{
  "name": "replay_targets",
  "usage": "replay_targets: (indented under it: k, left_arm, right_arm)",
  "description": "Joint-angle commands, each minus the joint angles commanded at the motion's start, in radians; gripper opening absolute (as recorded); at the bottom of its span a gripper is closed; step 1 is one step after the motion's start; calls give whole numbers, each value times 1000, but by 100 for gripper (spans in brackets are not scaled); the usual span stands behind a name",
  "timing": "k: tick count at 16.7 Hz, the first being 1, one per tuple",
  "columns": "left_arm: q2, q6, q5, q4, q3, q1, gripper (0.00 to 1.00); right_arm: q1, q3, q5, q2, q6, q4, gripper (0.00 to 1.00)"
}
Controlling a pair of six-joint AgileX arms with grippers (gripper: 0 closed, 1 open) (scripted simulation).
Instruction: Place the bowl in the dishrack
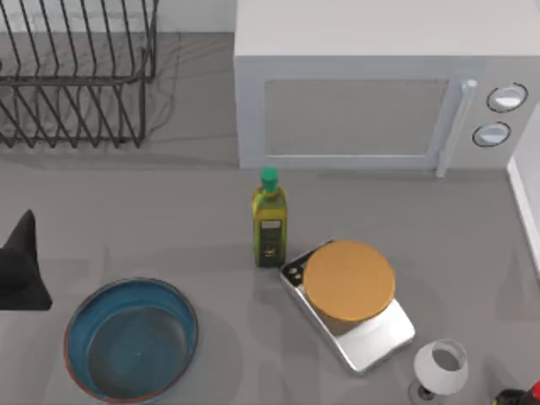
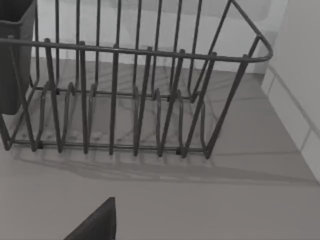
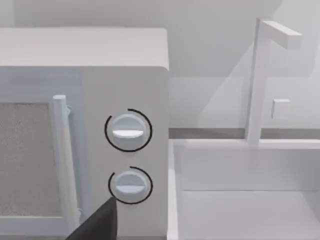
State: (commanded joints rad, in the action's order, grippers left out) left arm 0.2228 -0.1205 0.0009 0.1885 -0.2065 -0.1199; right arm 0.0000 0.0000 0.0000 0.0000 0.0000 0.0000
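Even, soft, bright light, dishrack [image 2: 135, 95] casting thin faint line shadows on the desk [image 2: 200, 200] beyond the left pincer, pale blurred shadow beside the bottle [image 1: 269, 221], no glare, edges undistorted, everything in focus

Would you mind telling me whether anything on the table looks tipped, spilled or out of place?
Nothing stands out: the bowl, bottle and wine glass stand upright, the scale lies flat, and the dishrack holds nothing.
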Motion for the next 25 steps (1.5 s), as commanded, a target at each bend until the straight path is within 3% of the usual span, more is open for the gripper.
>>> replay_targets:
  k: [9,14,19,25]
  left_arm:
    - [862,-343,-5,589,-600,-355,100]
    - [1228,-507,-2,860,-888,-526,100]
    - [1417,-593,-1,992,-1050,-614,100]
    - [1424,-596,-1,993,-1053,-614,100]
  right_arm:
    - [0,0,0,0,0,0,100]
    - [0,0,0,0,0,0,100]
    - [0,0,0,0,0,0,100]
    - [0,0,0,0,0,0,100]
